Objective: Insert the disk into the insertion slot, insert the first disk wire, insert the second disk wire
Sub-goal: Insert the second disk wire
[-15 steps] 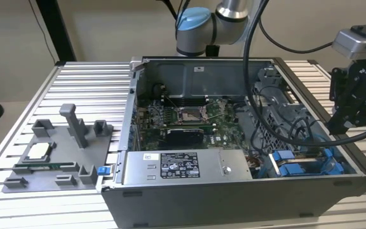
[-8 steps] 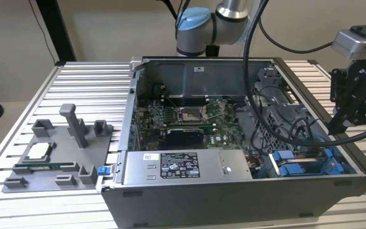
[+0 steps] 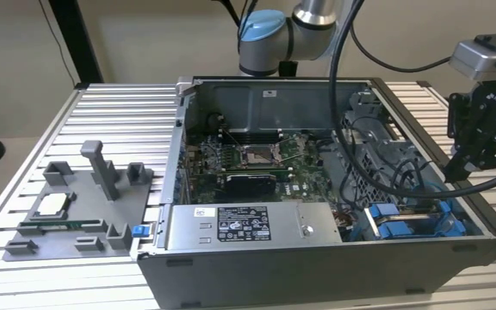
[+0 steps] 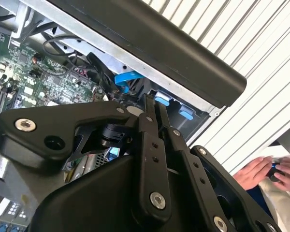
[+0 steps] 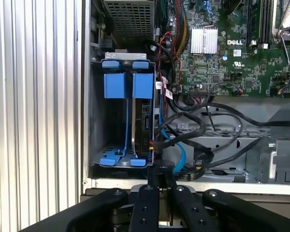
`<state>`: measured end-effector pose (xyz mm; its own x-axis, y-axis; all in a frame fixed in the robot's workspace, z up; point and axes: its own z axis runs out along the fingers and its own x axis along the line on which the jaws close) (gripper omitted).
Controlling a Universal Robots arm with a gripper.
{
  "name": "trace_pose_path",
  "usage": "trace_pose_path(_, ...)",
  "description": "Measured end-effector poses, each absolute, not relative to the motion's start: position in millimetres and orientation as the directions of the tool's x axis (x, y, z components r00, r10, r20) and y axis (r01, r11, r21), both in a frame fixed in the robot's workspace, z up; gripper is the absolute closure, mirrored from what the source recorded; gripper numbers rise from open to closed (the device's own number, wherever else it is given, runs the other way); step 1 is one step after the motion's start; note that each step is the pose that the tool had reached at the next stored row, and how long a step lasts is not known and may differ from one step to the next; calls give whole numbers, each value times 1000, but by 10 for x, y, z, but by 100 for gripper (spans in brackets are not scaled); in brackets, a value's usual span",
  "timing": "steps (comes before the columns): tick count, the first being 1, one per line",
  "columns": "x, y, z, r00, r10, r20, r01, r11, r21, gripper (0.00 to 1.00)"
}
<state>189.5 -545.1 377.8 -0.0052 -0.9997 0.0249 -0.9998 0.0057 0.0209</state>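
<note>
The insertion slot (image 5: 108, 130) is a dark bay with blue tabs in the corner of the open computer case (image 3: 317, 258). The disk (image 5: 143, 123) stands edge-on inside the slot, in its blue frame, beside a vacant bay. Black wires (image 5: 183, 128) and a blue wire (image 5: 178, 152) run to the disk's side; I cannot tell whether they are plugged in. My gripper (image 5: 159, 170) hovers above the case wall next to the slot, shut with nothing between its fingers. In the exterior view the gripper (image 3: 456, 173) hangs over the case's right side above the blue rails (image 3: 407, 223).
A silver box with a white sticker (image 3: 239, 226) lies along the case's front. The motherboard (image 3: 248, 168) covers part of the case floor. A grey fixture tray (image 3: 75, 213) sits on the slatted table at the exterior view's left. A person's hands (image 4: 261, 171) rest beyond the table edge.
</note>
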Motion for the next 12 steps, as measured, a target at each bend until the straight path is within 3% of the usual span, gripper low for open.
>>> trace_pose_path(12,1580,-5451,3847,-7,-1000,21,-1000,7,19,100)
